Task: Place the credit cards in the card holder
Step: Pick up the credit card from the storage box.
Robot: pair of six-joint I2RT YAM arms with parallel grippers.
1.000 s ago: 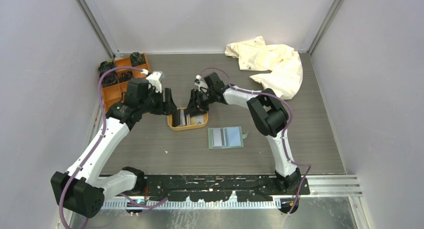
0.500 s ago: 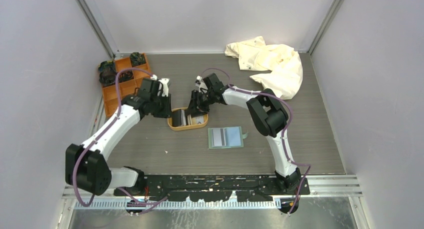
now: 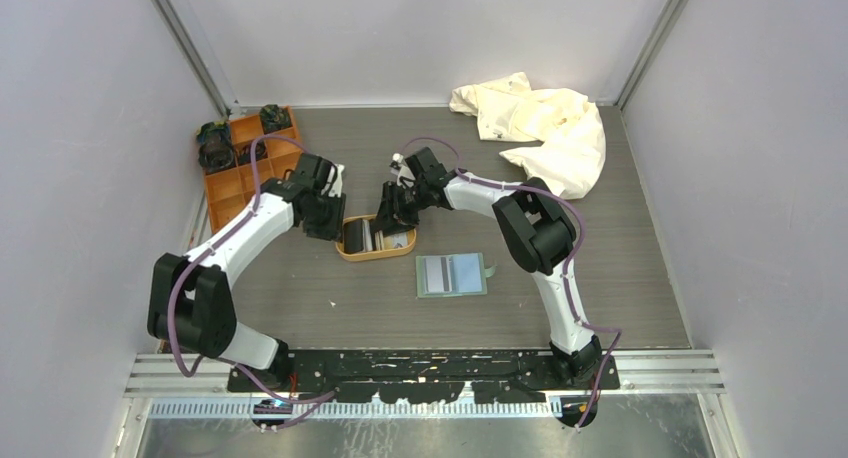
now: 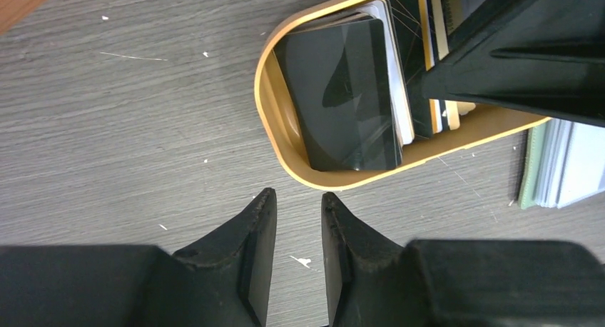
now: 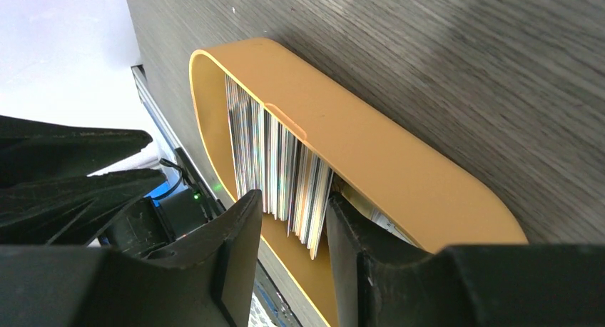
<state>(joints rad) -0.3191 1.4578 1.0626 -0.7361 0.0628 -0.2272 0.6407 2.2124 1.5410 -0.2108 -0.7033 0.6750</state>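
Credit cards [image 5: 285,177] being clamped in tan tray [image 5: 371,148] by right claw [image 5: 292,202].
Left claw [image 4: 297,195] is being held slightly apart, empty, just left of it; card holder [image 3: 451,275] is lying open to the near right.

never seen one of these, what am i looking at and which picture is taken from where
These are two robot arms bolted to a wood-grain table, each ending in a two-finger gripper. One picture looks down from above; the other two come from wrist cameras. On the table lie an oval tan tray of thin plastic credit cards, an open sage-green card holder, an orange compartment box and a cream cloth. The right gripper appears to pinch a bundle of cards standing in the tray. The left gripper hovers beside the tray, slightly open and empty.
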